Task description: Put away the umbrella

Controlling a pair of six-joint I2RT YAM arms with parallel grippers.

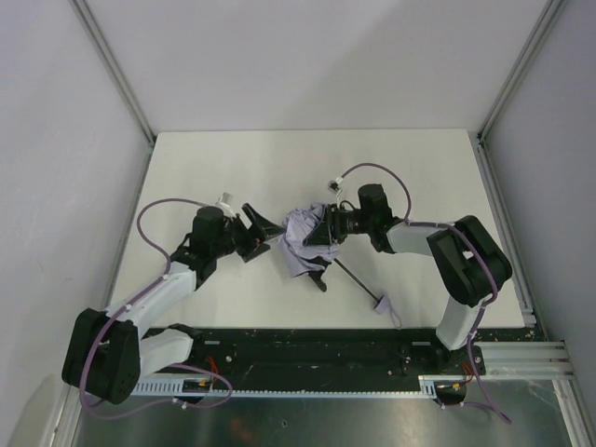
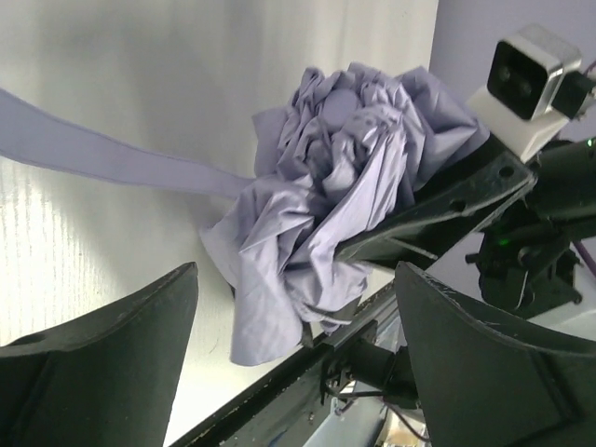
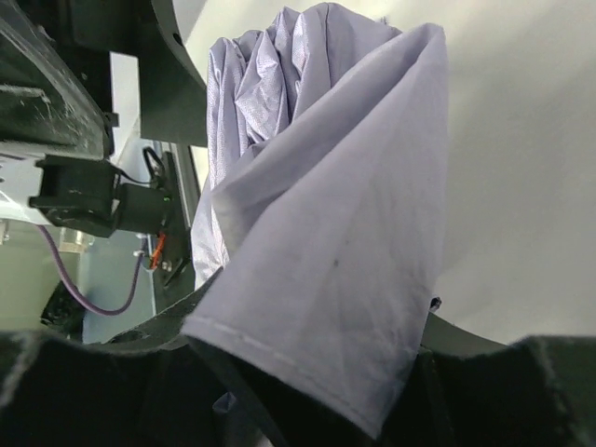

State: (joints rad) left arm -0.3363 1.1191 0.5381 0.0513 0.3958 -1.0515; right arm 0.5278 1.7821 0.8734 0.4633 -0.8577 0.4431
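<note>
The umbrella [image 1: 300,240] lies mid-table as a crumpled lavender-grey bundle. Its thin black shaft [image 1: 352,274] runs toward the near right and ends at a small lavender handle [image 1: 382,303]. My right gripper [image 1: 322,233] comes in from the right and is shut on the canopy, and folds of fabric [image 3: 326,233] spill over its fingers [image 3: 140,326]. My left gripper [image 1: 264,228] stands open just left of the bundle, apart from it. In the left wrist view the canopy [image 2: 345,168] hangs beyond both spread fingers [image 2: 102,363], and a fabric strap [image 2: 93,154] trails left.
The white table [image 1: 233,168] is walled by grey panels at the back and sides. A black base rail [image 1: 307,345] runs along the near edge. The right wrist camera [image 2: 531,84] sits close beyond the bundle.
</note>
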